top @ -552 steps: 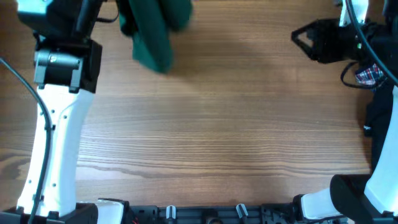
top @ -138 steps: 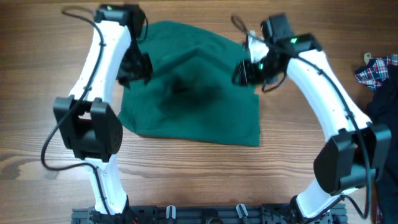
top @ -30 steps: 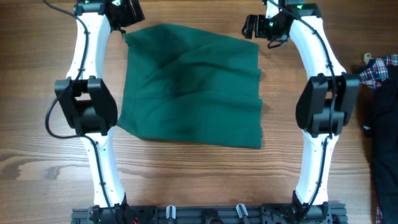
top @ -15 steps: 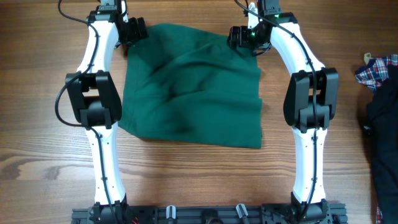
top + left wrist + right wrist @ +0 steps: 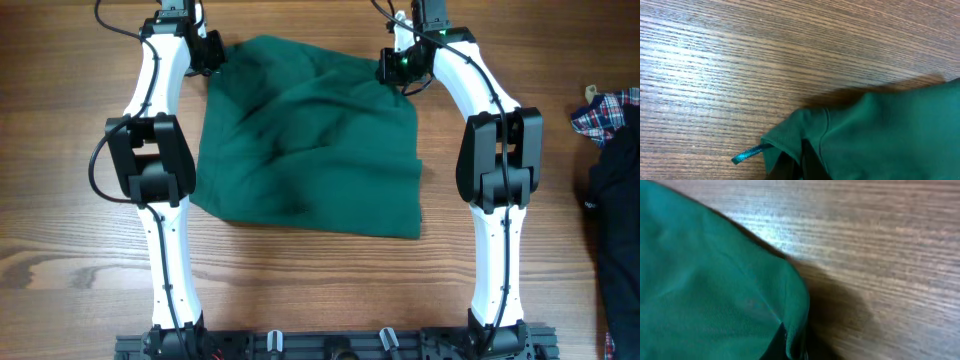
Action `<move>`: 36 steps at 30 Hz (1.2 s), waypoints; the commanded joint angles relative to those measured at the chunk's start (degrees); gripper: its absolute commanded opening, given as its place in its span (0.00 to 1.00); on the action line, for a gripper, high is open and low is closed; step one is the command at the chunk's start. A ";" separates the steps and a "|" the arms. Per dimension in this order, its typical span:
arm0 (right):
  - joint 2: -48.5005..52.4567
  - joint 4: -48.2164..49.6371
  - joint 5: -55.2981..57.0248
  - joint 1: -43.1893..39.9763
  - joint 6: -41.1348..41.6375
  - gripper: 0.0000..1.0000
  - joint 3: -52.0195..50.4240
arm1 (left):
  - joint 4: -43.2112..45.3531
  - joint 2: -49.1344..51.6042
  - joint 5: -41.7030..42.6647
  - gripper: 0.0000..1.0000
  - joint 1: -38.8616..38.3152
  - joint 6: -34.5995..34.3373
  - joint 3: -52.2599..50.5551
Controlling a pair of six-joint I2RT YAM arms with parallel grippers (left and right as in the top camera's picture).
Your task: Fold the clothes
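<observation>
A dark green garment [image 5: 310,135] lies spread and wrinkled on the wooden table. My left gripper [image 5: 208,52] is shut on its far left corner, where a teal drawstring [image 5: 751,154] sticks out of the cloth [image 5: 880,135]. My right gripper [image 5: 392,64] is shut on the far right corner; in the right wrist view the green cloth [image 5: 710,290] folds over the fingers. Both corners are lifted slightly off the table. The fingers themselves are mostly hidden by the fabric.
A plaid red and blue garment [image 5: 603,107] and a dark garment [image 5: 615,190] lie at the right edge of the table. The black rail [image 5: 330,345] runs along the near edge. Bare wood [image 5: 300,280] lies in front of the green garment.
Both grippers have moved from the far edge toward each other and nearer, and have closed on the far corners of the green garment.
</observation>
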 commanded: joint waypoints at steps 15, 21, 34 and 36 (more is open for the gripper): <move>-12.85 -8.17 6.82 -0.11 -13.94 0.04 3.17 | -11.34 -13.73 1.99 0.04 -0.07 2.40 1.57; -18.47 -17.66 7.98 -0.20 -13.88 0.04 3.17 | -21.68 -17.73 7.48 0.04 -0.07 2.38 1.57; -18.58 -41.00 7.10 0.13 -6.25 0.04 2.82 | -42.03 -18.43 7.45 0.04 -0.07 2.21 1.55; -18.56 -42.05 7.08 0.46 -5.05 0.04 2.45 | -44.41 -18.43 7.17 0.04 -0.07 2.23 1.33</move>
